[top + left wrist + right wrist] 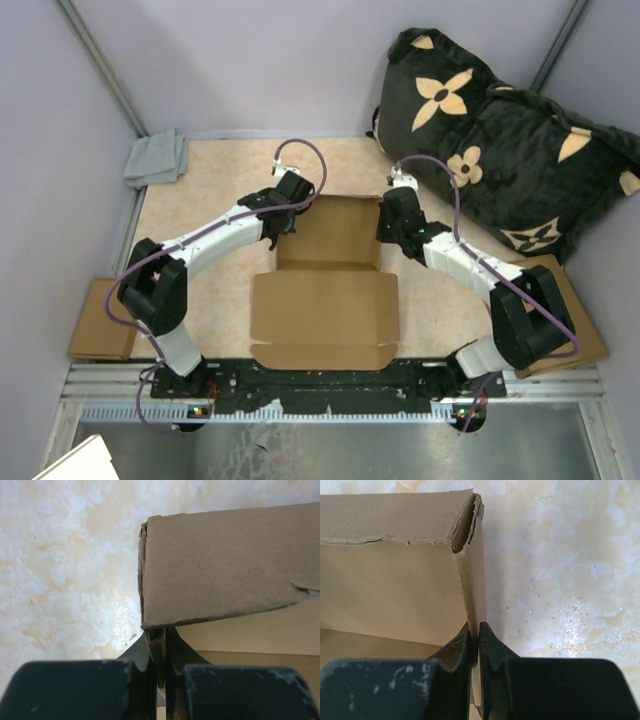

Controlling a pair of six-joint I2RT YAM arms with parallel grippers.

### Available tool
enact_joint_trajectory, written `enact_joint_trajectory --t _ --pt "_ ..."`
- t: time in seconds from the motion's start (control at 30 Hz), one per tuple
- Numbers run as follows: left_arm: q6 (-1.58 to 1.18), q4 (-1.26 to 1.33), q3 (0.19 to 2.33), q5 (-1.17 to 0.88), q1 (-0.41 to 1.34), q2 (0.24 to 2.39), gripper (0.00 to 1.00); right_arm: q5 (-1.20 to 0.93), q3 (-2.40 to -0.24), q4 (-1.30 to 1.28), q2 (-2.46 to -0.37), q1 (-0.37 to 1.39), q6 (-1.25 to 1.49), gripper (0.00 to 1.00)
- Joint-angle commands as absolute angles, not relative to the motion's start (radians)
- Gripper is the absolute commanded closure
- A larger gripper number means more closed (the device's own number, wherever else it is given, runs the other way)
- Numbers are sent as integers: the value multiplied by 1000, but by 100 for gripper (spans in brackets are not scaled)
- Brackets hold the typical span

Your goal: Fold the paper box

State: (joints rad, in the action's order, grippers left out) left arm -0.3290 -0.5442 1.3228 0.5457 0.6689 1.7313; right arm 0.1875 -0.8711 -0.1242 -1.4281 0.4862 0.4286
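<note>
The paper box (325, 290) is plain brown cardboard at the table's middle. Its far half stands up as a shallow tray and its lid panel lies flat toward me. My left gripper (277, 222) is shut on the tray's left side wall, which shows in the left wrist view (220, 565) running up from the jaws (161, 645). My right gripper (385, 224) is shut on the tray's right side wall. That wall shows in the right wrist view (470, 570), held thin between the fingertips (478, 640).
A black cushion (500, 140) with tan flowers lies at the back right. A grey cloth (157, 158) sits at the back left. Flat brown cardboard pieces lie at the left edge (100, 320) and under the right arm (570, 320). Grey walls close in the table.
</note>
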Motion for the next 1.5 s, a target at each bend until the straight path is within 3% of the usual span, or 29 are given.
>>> enact_joint_trajectory --t 0.0,0.17,0.23,0.33,0.4,0.47,0.63,0.8,1.03,1.27,1.47 --pt "-363 -693 1353 607 691 1762 100 162 -981 -221 -1466 502 505 93" --pt "-409 -719 1357 554 690 1751 99 146 -1077 -308 -1505 502 528 91" --pt "-418 -720 1362 489 688 1742 92 146 -1109 -337 -1516 502 529 90" --pt "-441 -723 1377 381 678 1727 72 148 -1167 -400 -1546 502 533 83" --pt "-452 -741 1396 348 665 1722 55 157 -1202 -442 -1561 502 538 73" --pt "-455 -784 1429 343 650 1719 50 172 -1233 -484 -1570 502 539 64" --pt "-433 -908 1513 357 615 1678 46 191 -1329 -563 -1558 489 511 54" --pt "-409 -906 1486 393 602 1583 45 204 -1432 -625 -1557 457 438 52" --pt "-454 -881 1416 339 597 1528 45 10 -1383 -537 -1644 321 428 47" --pt "-451 -784 1341 299 597 1437 46 -169 -1704 -766 -1958 304 310 47" --pt "-455 -704 1254 283 588 1459 47 -115 -1688 -762 -2014 341 312 46"
